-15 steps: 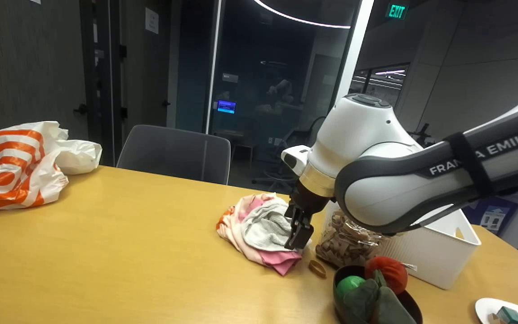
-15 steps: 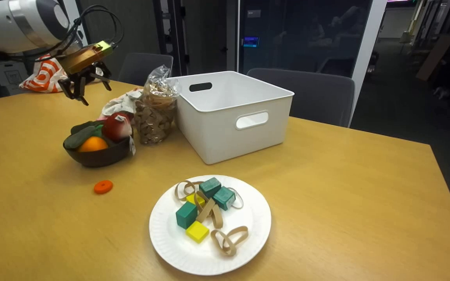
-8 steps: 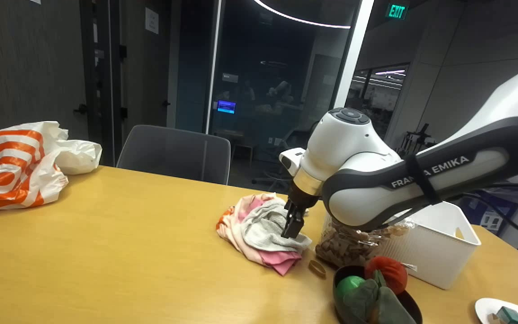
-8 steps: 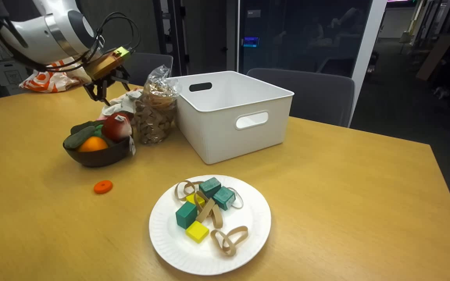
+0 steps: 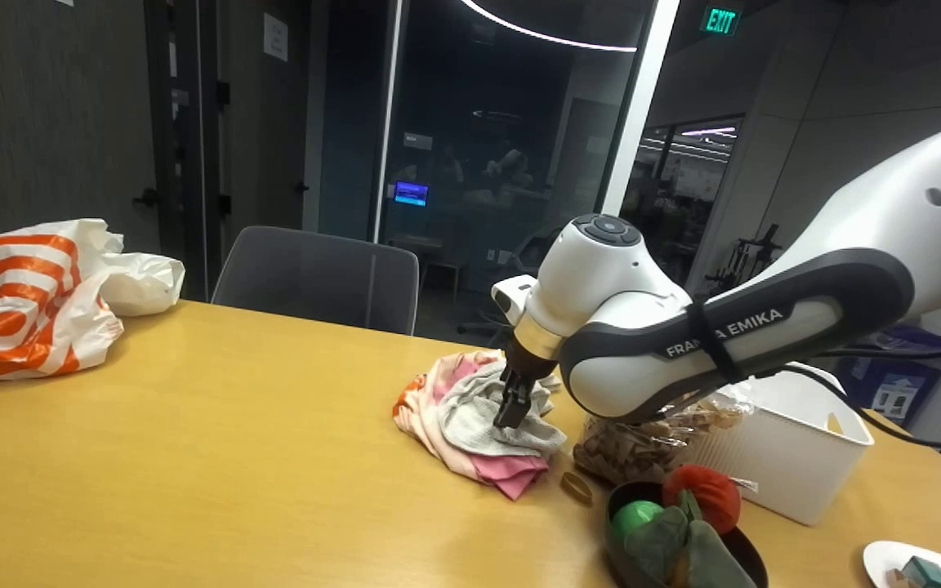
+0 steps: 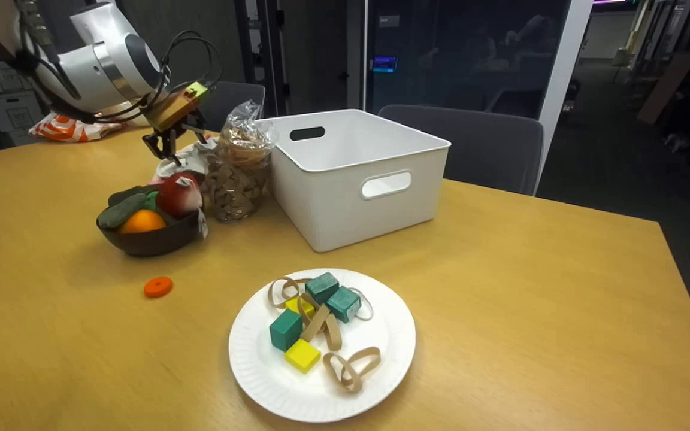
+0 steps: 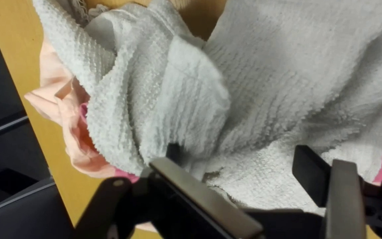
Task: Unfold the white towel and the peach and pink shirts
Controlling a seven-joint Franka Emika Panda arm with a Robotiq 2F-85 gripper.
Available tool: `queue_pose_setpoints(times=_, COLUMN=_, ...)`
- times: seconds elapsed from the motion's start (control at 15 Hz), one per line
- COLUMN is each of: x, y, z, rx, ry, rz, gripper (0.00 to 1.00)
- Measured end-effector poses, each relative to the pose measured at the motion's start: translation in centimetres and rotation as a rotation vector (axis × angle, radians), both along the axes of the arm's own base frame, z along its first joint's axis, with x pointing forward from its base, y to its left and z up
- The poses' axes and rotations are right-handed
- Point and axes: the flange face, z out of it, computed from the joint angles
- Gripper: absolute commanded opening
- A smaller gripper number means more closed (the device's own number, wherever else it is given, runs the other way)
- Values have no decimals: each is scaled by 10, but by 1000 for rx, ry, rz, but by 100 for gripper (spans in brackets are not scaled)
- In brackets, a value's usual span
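Jaws apart, the gripper [image 7: 239, 160] is hanging over the nubbly white towel [image 7: 250, 89], the peach shirt [image 7: 73, 146] crumpled at wrist-view 9 o'clock.

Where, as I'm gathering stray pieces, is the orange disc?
In an exterior view, the orange disc lies on the table at left, in front of the dark bowl, left of the plate.

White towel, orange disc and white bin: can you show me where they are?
White towel [image 7: 264, 79]: in the wrist view, on its ribbed cloth.
Orange disc [image 6: 158, 286]: in an exterior view, on its top face.
White bin [image 6: 384, 215]: in an exterior view, on its outside wall.
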Motion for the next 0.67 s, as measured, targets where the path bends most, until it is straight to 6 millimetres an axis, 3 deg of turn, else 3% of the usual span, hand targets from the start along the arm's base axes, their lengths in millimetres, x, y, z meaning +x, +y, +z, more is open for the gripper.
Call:
queue_pose_setpoints(times=0.33, x=4, y=1, z=7, rx=37, ry=-28, rz=4, gripper=20)
queue_pose_setpoints(times=0.4, x=5, y=1, z=8, rx=42, ry=-31, rz=2, gripper=29)
queue_pose_setpoints(times=0.47, x=6, y=0, z=8, rx=46, ry=-30, rz=-2, gripper=55)
queue_pose_setpoints(times=0.6, x=7, y=-3, z=6, rx=44, ry=-28, rz=-7, gripper=56)
queue_pose_setpoints(times=0.67, x=9, y=-6, z=4, rx=40, ry=-28, rz=-10, gripper=63)
